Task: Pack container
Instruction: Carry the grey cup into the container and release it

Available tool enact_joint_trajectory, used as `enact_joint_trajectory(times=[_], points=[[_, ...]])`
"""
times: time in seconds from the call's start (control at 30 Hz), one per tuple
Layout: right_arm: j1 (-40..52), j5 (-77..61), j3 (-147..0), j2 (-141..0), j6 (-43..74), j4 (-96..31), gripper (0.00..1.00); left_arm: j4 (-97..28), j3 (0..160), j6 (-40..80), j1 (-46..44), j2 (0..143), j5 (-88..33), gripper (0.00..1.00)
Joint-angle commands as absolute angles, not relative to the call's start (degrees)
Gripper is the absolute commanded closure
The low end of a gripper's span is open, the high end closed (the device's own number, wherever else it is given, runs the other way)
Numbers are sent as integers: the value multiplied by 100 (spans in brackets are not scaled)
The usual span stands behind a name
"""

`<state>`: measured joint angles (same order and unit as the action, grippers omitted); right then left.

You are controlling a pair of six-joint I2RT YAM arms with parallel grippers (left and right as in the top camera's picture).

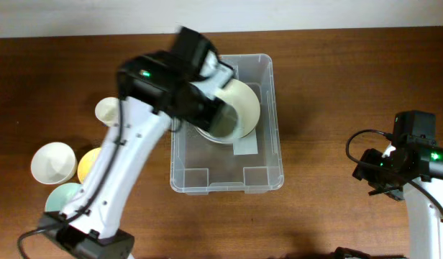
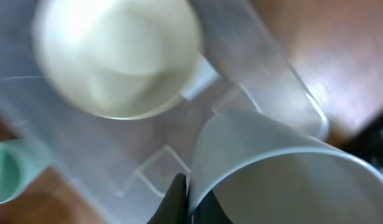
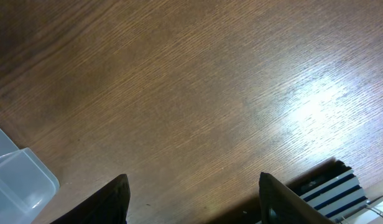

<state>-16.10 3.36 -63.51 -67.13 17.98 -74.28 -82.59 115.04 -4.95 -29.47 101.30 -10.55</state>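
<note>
The container (image 1: 274, 137), a large clear plastic bin, stands at the middle of the table. My left gripper (image 2: 189, 200) is over it, shut on the rim of a grey cup (image 1: 241, 106) that is tilted on its side above the bin's far half. The cup fills the lower right of the left wrist view (image 2: 285, 180). A cream bowl (image 2: 117, 56) lies inside the container (image 2: 272, 74). My right gripper (image 3: 194, 199) is open and empty over bare table at the right. The container's corner shows in the right wrist view (image 3: 17, 180).
Left of the container are a small cream cup (image 1: 107, 110), a cream bowl (image 1: 51, 162), a yellow bowl (image 1: 90, 164) and a mint green bowl (image 1: 63, 198), with a mint green cup in the left wrist view (image 2: 8, 174). A blue-striped object (image 3: 331, 190) lies near the right gripper.
</note>
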Motion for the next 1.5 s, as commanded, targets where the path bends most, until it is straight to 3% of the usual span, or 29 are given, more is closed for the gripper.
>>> enact_joint_trajectory(times=[0.0, 0.27, 0.57, 0.93, 1.47], points=[[-1625, 338, -6331, -6713, 1796, -7415, 38, -8302, 11236, -558, -3566, 10398, -1074, 100], [-1625, 340, -6331, -6711, 1798, -7472, 38, -7443, 10739, 1688, -3800, 10772, -639, 100], [-1625, 340, -6331, -6711, 1798, -7474, 38, -6595, 9859, 2897, -3800, 10978, -596, 100], [-1625, 320, -6331, -6711, 1798, -7474, 38, -5885, 8687, 3168, -3977, 10984, 30, 99], [-1625, 320, -6331, -6711, 1798, -7472, 38, -5483, 8488, 2967, -4370, 10984, 1, 99]])
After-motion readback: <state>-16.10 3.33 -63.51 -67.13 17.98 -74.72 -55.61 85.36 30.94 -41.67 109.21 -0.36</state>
